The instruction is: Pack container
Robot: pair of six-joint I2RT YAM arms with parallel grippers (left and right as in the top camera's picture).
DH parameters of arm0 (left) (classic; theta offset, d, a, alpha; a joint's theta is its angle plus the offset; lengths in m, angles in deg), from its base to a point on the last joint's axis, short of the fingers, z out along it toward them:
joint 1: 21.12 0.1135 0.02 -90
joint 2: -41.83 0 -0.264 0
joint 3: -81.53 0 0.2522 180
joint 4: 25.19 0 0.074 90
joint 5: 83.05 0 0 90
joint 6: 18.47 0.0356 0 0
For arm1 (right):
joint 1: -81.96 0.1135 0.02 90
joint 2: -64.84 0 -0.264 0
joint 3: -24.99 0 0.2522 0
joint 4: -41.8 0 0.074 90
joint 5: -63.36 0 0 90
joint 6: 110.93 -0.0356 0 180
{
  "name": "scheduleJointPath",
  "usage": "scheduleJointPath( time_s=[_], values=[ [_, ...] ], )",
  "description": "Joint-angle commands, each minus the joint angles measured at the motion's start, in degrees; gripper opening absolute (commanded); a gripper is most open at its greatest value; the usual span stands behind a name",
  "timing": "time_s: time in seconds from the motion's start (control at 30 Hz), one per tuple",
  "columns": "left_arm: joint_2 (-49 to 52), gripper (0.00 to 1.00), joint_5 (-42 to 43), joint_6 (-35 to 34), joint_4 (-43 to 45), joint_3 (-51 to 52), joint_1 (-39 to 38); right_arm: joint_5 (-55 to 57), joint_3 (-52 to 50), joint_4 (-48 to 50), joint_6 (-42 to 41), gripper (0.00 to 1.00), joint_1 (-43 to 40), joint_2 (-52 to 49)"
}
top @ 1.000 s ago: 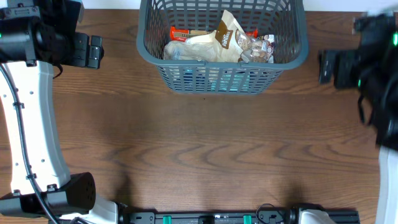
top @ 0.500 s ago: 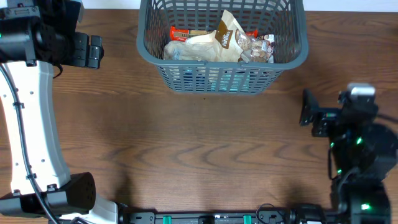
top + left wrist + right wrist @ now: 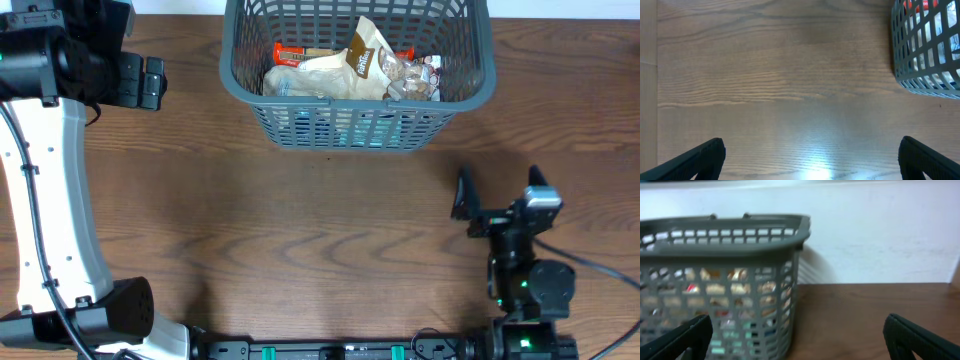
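At the far edge of a brown wooden table (image 3: 300, 230), near its middle, sits the container (image 3: 350, 128), a large dark grey plastic basket with lattice-slotted sides and a thick rim. It holds several snack packets: a beige packet (image 3: 365, 52) leaning upright in the centre, a red wrapper (image 3: 290, 50) at the back left, a pale crinkled bag (image 3: 310, 75) lying in front of that, and a clear bag of small sweets (image 3: 415, 75) on the right. Something teal shows through the front slots, too hidden to identify. To the basket's left and well apart from it, the left gripper (image 3: 155, 83) hangs over the table with its two fingers spread wide and nothing between them. Its wrist camera shows dark fingertips (image 3: 700, 157) at the lower corners, bare wood between them, and a corner of the container (image 3: 927, 55) at the upper right. Nearer the front, to the right and well clear of the basket, the right gripper (image 3: 498, 190) also stands spread apart and empty. Its wrist camera looks level at the container (image 3: 720, 235), with a white wall (image 3: 880, 240) behind it.
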State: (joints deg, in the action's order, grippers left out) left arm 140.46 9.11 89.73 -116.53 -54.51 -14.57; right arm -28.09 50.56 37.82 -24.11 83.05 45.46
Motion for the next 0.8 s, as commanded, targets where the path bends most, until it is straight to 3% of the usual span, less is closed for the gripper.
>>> scheduleJointPath(
  time_s=[0.0,0.27,0.77],
  values=[
    [-0.59,0.99,-0.26,-0.11,-0.15,-0.02,0.09,0.57,-4.35,1.05,3.37,0.99,2.36,3.32],
    [-0.59,0.99,-0.24,-0.11,-0.17,-0.02,0.09,1.29,-8.83,0.52,9.75,0.99,7.06,9.57],
    [-0.59,0.99,-0.24,-0.11,-0.15,-0.02,0.09,4.22,-11.5,-6.56,9.62,0.99,7.15,17.75]
  ],
)
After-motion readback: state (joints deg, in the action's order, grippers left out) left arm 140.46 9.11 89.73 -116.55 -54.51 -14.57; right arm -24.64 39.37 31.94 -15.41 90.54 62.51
